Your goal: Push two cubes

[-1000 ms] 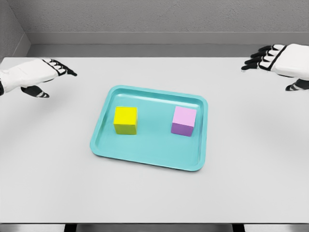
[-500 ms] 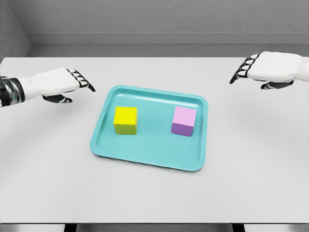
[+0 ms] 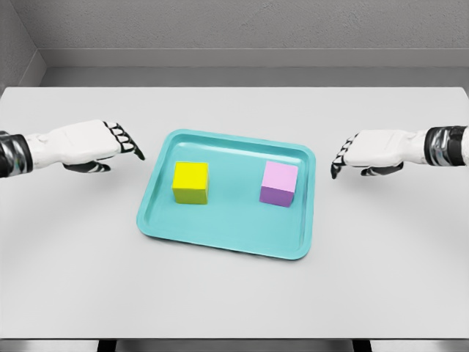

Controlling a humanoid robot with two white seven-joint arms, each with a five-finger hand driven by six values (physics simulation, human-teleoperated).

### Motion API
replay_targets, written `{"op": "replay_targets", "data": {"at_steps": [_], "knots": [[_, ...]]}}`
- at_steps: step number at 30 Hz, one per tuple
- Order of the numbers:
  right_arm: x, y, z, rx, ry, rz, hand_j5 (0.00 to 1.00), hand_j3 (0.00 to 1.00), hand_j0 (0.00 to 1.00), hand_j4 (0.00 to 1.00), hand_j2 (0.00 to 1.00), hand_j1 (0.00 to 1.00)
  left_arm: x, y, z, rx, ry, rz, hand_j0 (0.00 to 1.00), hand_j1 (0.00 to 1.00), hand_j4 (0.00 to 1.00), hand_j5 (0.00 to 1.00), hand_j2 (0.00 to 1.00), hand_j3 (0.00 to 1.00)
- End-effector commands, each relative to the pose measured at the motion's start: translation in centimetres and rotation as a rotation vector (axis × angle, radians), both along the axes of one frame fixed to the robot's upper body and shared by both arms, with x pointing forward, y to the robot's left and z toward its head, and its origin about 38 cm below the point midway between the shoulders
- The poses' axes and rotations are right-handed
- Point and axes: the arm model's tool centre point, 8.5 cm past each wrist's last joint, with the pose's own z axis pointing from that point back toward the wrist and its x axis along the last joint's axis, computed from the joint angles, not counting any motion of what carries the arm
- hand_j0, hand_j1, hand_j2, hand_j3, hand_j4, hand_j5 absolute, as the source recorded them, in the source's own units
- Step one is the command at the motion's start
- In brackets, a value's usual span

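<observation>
A yellow cube (image 3: 190,182) sits on the left side of a teal tray (image 3: 220,235), and a pink cube (image 3: 279,183) with purple sides sits on the right side. My left hand (image 3: 121,143) hovers just left of the tray's left rim, fingers extended toward the yellow cube and holding nothing. Just outside the right rim my right hand (image 3: 343,158) is level with the pink cube, its fingers relaxed and pointing inward. Neither hand touches a cube or the tray.
The tray lies in the middle of a white table (image 3: 234,293). A grey wall (image 3: 234,29) runs behind the table's far edge.
Both hands have come down and inward toward the tray; the right one travelled farther, from the far right to beside the right rim. The cubes have not moved.
</observation>
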Motion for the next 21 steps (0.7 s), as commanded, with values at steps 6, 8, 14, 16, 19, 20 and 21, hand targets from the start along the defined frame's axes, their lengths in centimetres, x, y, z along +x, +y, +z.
{"op": "replay_targets", "data": {"at_steps": [6,8,14,16,19,20,21], "knots": [[-0.2,0.8,0.6,0.021,-0.012,0.021,0.64,0.64,0.64,0.64,0.64,0.64,-1.2,0.4,-0.7,0.004,0.025,-0.007,0.76,0.76,0.76,0.76,0.76,0.76],[-0.5,1.5,0.9,0.023,-0.021,0.046,0.64,0.64,0.64,0.64,0.64,0.64,-1.5,0.2,-1.0,0.003,0.031,-0.013,0.76,0.76,0.76,0.76,0.76,0.76],[-0.5,3.4,-0.4,0.039,-0.007,0.073,0.64,0.64,0.64,0.64,0.64,0.64,-1.7,0.0,-1.3,0.002,0.037,-0.019,0.76,0.76,0.76,0.76,0.76,0.76],[-0.6,3.4,-0.6,0.039,-0.003,0.074,0.64,0.64,0.64,0.64,0.64,0.64,-1.7,-0.1,-1.4,0.001,0.040,-0.021,0.76,0.76,0.76,0.76,0.76,0.76],[-0.7,3.7,-1.0,0.041,0.004,0.078,0.64,0.64,0.64,0.64,0.64,0.64,-1.7,-0.7,-1.6,-0.006,0.043,-0.030,0.76,0.76,0.76,0.76,0.76,0.76],[-0.7,3.6,-1.1,0.042,0.008,0.075,0.64,0.64,0.64,0.64,0.64,0.64,-1.7,-0.7,-1.6,-0.006,0.043,-0.030,0.76,0.76,0.76,0.76,0.76,0.76],[-0.6,3.6,-1.2,0.040,0.010,0.074,0.64,0.64,0.64,0.64,0.64,0.64,-1.8,-0.7,-1.8,-0.004,0.046,-0.031,0.76,0.76,0.76,0.76,0.76,0.76]]}}
